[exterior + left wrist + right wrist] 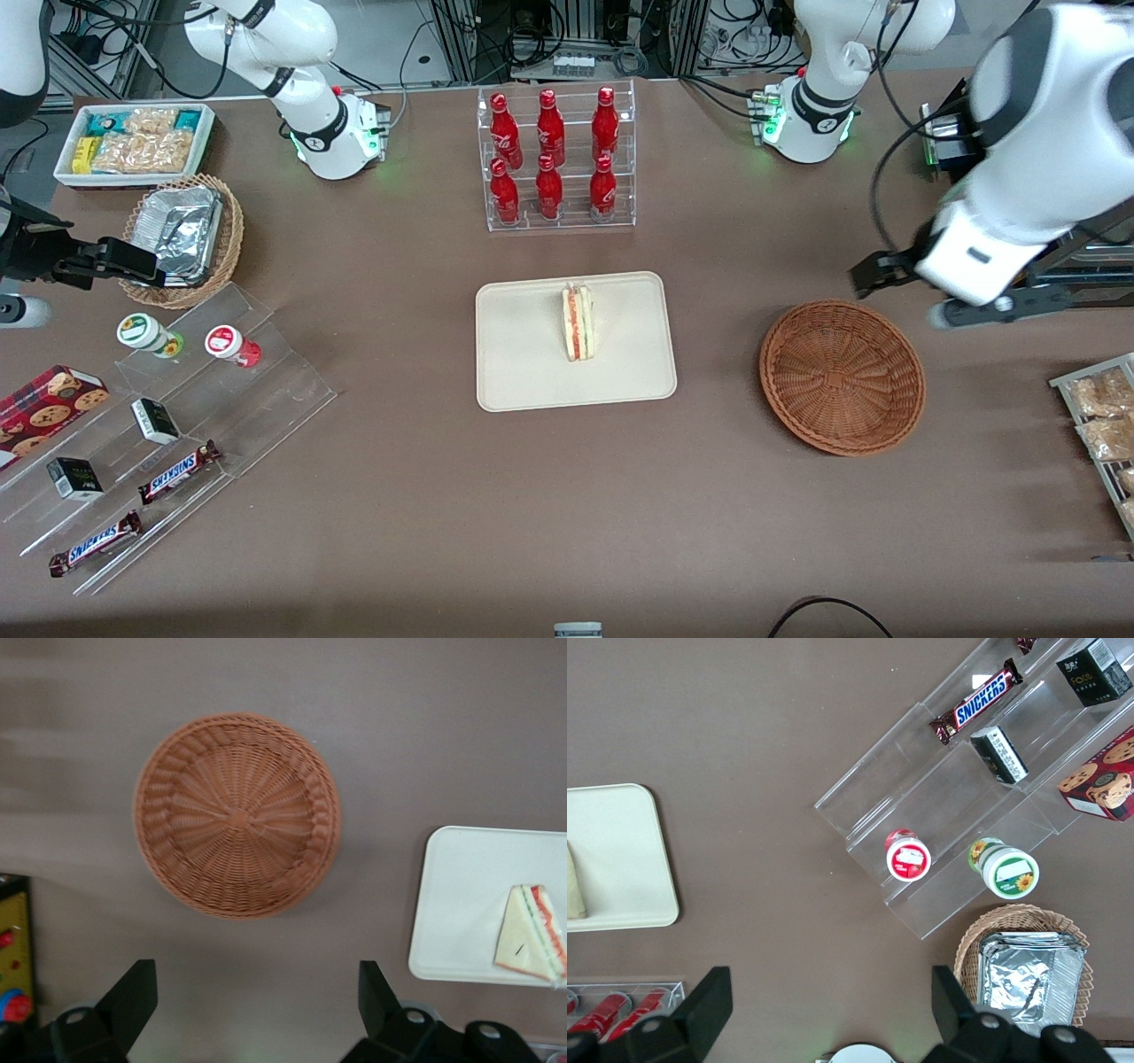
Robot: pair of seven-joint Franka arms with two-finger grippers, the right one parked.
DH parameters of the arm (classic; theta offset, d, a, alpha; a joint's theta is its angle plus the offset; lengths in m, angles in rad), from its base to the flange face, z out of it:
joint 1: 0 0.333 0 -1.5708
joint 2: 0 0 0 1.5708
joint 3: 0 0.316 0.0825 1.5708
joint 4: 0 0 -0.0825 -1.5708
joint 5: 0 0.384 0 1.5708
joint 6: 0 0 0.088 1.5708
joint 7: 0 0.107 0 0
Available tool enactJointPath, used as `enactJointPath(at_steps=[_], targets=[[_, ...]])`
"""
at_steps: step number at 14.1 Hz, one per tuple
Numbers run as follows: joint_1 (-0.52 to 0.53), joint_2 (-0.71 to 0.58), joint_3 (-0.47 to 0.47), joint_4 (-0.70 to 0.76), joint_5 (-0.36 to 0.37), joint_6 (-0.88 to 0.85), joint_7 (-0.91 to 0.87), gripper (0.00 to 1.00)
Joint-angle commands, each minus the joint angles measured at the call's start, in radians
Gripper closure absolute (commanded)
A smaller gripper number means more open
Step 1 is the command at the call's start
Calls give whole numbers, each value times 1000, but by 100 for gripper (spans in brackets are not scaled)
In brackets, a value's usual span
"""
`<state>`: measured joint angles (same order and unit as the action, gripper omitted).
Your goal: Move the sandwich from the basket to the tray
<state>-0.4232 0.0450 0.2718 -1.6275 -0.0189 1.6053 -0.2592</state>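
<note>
The sandwich [578, 322] stands on its edge on the cream tray [532, 372], with its red and green filling facing up. The reddish-brown basket [842, 377] is empty and sits beside the tray, toward the working arm's end of the table. My left gripper [877, 271] hangs open and empty above the table, just farther from the front camera than the basket. In the left wrist view the black fingers [133, 992] stand wide apart around my gripper's centre [252, 997], with the basket [237, 815], the tray [461, 904] and the sandwich [530, 933] in sight.
A clear rack of red bottles [556, 159] stands farther from the front camera than the tray. A clear stepped shelf with snacks [177, 416], a foil-lined wicker basket [182, 235] and a white snack bin [133, 142] lie toward the parked arm's end. A rack of snack packets [1103, 425] sits near the basket.
</note>
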Motion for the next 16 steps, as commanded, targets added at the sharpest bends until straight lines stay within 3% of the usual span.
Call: enactJointPath(at_steps=[1,6,8,12,16], targets=[[29,-102,-14,-80,58,-10,64,0],[32,-111,-20,-78,82,-10,63,0],[89,-96,-61,-60,73,4,75,0],[291,-91,-259,-41,63,13,150,0],[368,-68,-287,-20,4,8,153,0]])
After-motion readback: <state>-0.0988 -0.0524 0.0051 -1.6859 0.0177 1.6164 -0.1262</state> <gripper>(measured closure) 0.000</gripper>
